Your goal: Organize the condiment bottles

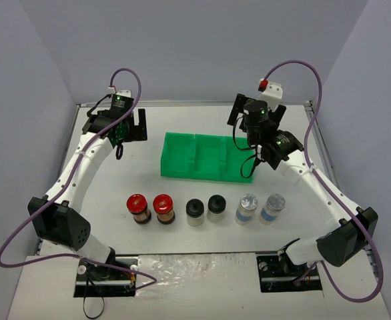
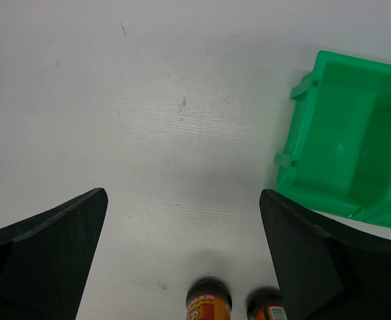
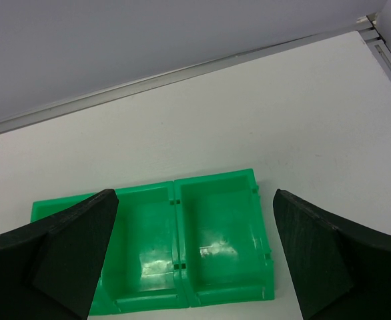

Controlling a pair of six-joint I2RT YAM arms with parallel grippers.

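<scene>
Jars [image 1: 195, 212] row nearest, well apart from green tray [image 1: 182, 172] | left gripper [image 2: 183, 195] wide | right gripper [image 3: 195, 193] wide

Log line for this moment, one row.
left gripper: open, empty | right gripper: open, empty | condiment jars: six in row, outside bin | green bin: empty

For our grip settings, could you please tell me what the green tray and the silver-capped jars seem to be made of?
Green tray: probably moulded plastic, glossy, judging by bright reflections on its floor. Silver-capped jars: clear bodies, glass or plastic, I cannot tell; caps look like dull metal or metallised plastic.
</scene>
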